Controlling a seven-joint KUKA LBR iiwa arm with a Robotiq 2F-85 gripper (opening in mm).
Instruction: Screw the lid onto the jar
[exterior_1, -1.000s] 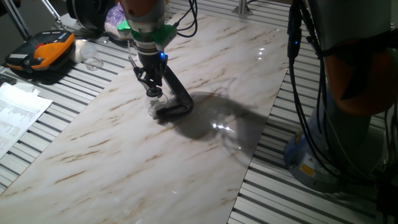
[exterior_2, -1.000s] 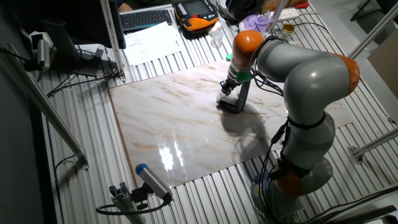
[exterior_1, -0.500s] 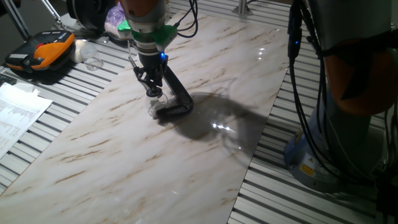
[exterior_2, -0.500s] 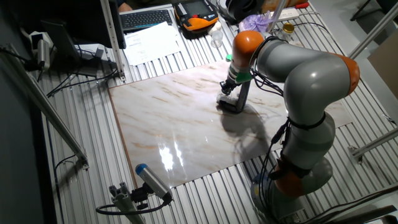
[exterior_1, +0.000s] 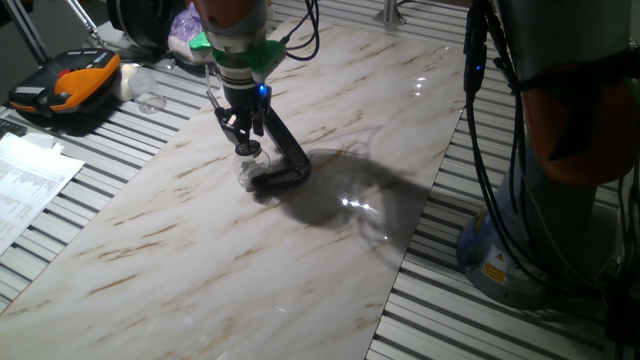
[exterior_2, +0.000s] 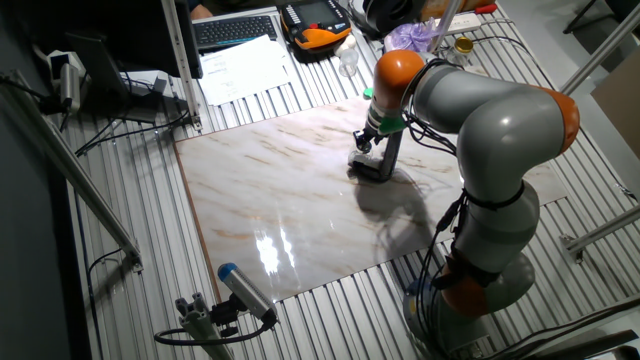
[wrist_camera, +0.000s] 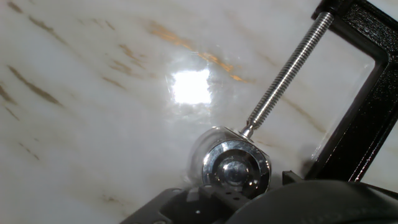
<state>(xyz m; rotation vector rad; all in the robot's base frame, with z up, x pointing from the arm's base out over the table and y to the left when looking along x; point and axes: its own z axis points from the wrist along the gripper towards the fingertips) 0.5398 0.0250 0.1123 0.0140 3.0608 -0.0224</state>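
Note:
The jar (exterior_1: 248, 174) is small clear glass, standing on the marble board (exterior_1: 200, 270) and pinned by the black C-clamp (exterior_1: 288, 160). On its mouth sits the shiny silvery lid (exterior_1: 248, 154). My gripper (exterior_1: 246, 148) comes straight down, and its fingers are opening just above the lid. In the hand view the lid (wrist_camera: 236, 169) lies low in the frame with the jar's glass (wrist_camera: 200, 152) ringing it, and the clamp's screw (wrist_camera: 286, 74) touches its side. In the other fixed view my gripper (exterior_2: 364, 146) is over the clamp (exterior_2: 384, 165).
An orange and black device (exterior_1: 65, 85), another clear glass vessel (exterior_1: 150, 100) and papers (exterior_1: 25, 175) lie on the slatted table left of the board. The arm's base (exterior_1: 520, 250) stands at the right. A keyboard (exterior_2: 235, 30) sits at the back.

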